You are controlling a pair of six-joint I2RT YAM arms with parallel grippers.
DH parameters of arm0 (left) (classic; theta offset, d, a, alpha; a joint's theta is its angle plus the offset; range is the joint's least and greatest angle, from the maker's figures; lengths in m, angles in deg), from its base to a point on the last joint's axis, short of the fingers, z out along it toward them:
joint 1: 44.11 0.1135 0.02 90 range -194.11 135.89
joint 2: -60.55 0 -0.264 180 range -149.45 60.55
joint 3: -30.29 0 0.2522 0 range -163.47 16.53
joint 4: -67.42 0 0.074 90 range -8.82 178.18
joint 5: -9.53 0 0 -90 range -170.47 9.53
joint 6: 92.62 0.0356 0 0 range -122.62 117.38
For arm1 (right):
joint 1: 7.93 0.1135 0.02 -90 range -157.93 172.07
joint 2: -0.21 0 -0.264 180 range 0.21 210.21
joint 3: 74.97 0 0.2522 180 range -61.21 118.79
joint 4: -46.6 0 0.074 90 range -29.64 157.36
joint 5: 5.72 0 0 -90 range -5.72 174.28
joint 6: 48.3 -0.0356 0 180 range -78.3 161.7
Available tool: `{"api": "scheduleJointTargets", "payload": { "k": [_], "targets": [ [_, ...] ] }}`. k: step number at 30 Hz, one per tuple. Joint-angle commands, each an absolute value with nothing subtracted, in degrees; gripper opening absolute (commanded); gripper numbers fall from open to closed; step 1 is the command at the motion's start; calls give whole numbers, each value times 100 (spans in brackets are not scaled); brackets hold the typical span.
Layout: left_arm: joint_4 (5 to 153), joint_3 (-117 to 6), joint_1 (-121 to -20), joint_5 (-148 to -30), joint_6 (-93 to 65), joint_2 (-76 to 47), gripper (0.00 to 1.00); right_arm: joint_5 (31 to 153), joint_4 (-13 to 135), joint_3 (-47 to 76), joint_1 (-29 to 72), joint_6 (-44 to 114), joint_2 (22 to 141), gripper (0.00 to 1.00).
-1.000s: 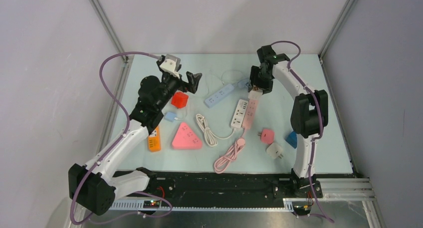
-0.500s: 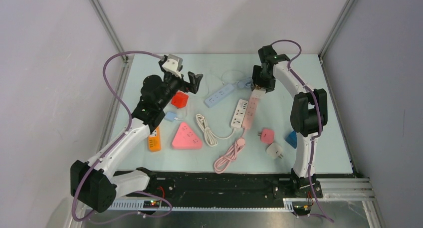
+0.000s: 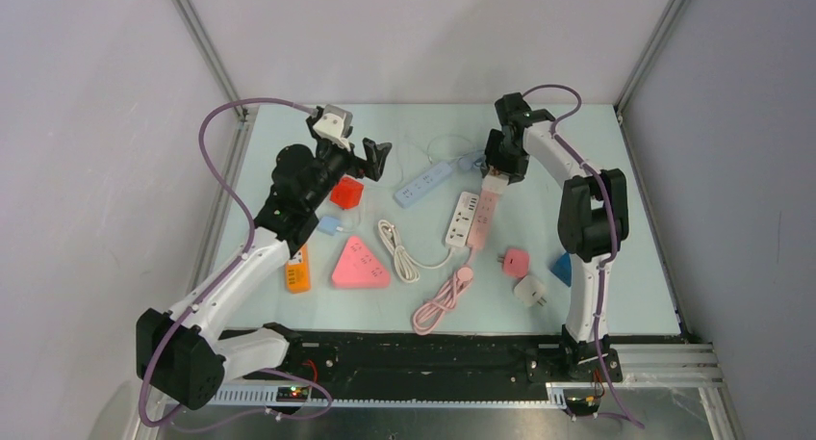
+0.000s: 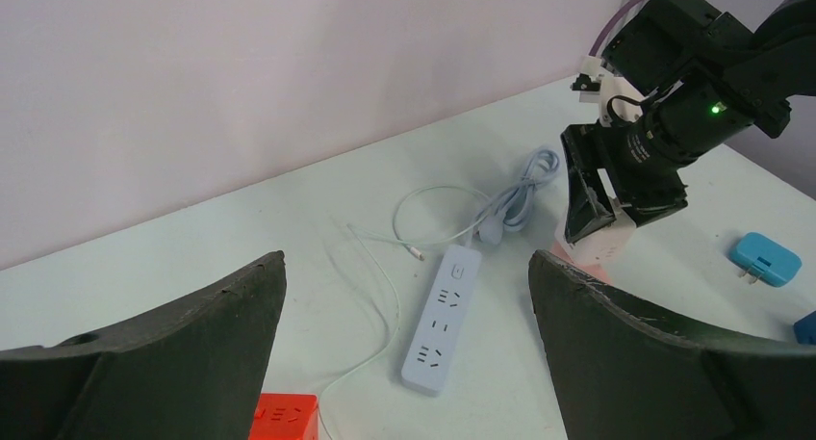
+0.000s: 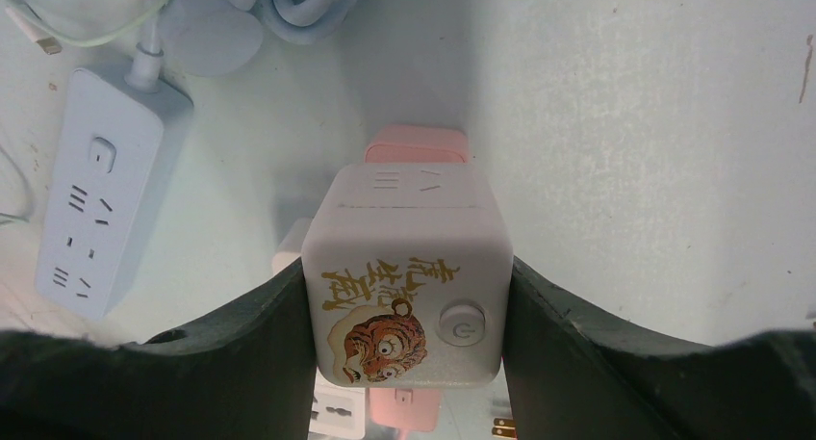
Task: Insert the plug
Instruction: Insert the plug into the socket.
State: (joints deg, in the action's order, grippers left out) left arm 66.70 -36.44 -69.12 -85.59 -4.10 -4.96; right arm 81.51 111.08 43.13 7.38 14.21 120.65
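Note:
My right gripper (image 5: 409, 305) is shut on the plug, a white cube (image 5: 407, 276) with a tiger sticker and a round power button. It hangs just over the far end of the pink power strip (image 5: 416, 143). In the top view the cube (image 3: 493, 179) sits above that strip (image 3: 483, 219), which lies beside a white strip (image 3: 462, 219). My left gripper (image 4: 407, 267) is open and holds nothing, raised over the table near a light-blue power strip (image 4: 443, 320) and a red cube socket (image 4: 284, 416).
The light-blue strip (image 3: 424, 182) lies left of the right gripper with thin cables behind it. A pink triangular socket (image 3: 360, 264), an orange block (image 3: 297, 270), a coiled white cable (image 3: 399, 250), a pink cable (image 3: 441, 300) and small pink (image 3: 516, 262), white (image 3: 529, 290) and blue (image 3: 561, 268) plugs lie nearer the front.
The left arm shifted slightly right, then held still. The right wrist moved a little over the pink strip's far end, keeping the white cube in its grip.

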Motion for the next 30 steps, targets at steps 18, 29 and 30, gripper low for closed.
{"api": "scheduleJointTargets", "payload": {
  "k": [18, 29, 30],
  "targets": [
    [6456, -3680, -6883, -8549, -289, -434, 100, 7467, 11369, 4287, 963, 977, 12341, 0],
    [6457, -3655, -6881, -8552, -280, -411, 100, 7413, 11777, 4106, 1041, 1056, 12741, 0],
    [6457, -3649, -6881, -8553, -280, -411, 100, 7415, 11763, 4023, 1043, 1040, 12744, 0]
  ]
}}
